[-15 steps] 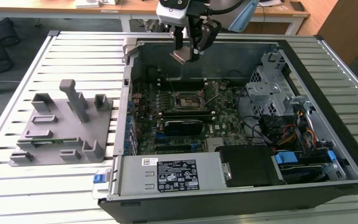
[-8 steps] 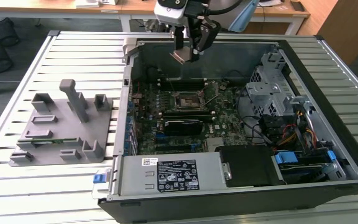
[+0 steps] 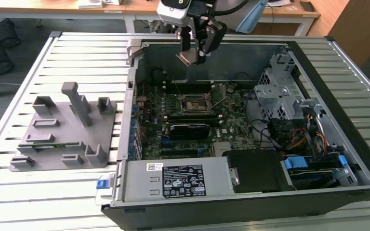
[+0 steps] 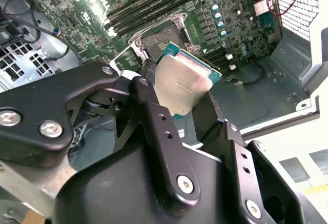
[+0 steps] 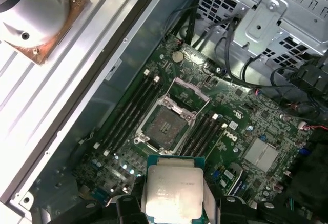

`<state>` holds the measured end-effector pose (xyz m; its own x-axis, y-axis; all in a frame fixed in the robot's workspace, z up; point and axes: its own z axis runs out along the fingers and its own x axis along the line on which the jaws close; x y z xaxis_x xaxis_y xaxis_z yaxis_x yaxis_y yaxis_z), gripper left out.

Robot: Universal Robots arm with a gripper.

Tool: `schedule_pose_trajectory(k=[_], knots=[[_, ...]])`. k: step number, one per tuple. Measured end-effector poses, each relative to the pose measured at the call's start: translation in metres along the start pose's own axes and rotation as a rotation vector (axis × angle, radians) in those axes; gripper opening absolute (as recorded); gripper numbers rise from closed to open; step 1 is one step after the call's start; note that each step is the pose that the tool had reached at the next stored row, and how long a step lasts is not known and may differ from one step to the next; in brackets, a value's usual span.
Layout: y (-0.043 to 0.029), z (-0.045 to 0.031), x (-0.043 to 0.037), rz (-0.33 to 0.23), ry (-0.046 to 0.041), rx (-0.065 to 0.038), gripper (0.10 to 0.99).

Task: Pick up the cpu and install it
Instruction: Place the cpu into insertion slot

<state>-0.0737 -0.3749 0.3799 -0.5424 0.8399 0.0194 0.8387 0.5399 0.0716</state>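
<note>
- In the exterior view: holds the cpu [image 3: 186, 58] clamped in the end effector [image 3: 192, 58], high over the open computer case [image 3: 236, 212] on the slatted tabletop [image 3: 75, 53].
- In the second wrist view: pinches two opposite edges of the cpu between black fingers [image 4: 154, 112], metal top toward the camera.
- In the first wrist view: hangs well above the open socket [image 5: 166, 124] on the motherboard [image 5: 261, 126].

No text legible anywhere. Black label [image 3: 183, 182] with white print and symbols is seen on top of power supply [image 3: 140, 186], at near edge of computer case [image 3: 236, 214] in exterior view; characters not made out. Small white sticker [image 3: 154, 167] is placed just beside it on same unit, toward exterior view's left; print unreadable. Faint engraved lines are noted on metal top of cpu [image 4: 180, 84] in both wrist views; not decipherable. White printed marks are scattered over motherboard [image 5: 266, 126]; too small to be read.
</note>
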Motion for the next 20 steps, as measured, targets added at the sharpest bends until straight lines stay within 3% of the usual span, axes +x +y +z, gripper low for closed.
schedule_pose_trajectory(k=[20], knots=[[0.0000,0.0003,0.0000,0.126,-0.0102,-0.002,0.533]])
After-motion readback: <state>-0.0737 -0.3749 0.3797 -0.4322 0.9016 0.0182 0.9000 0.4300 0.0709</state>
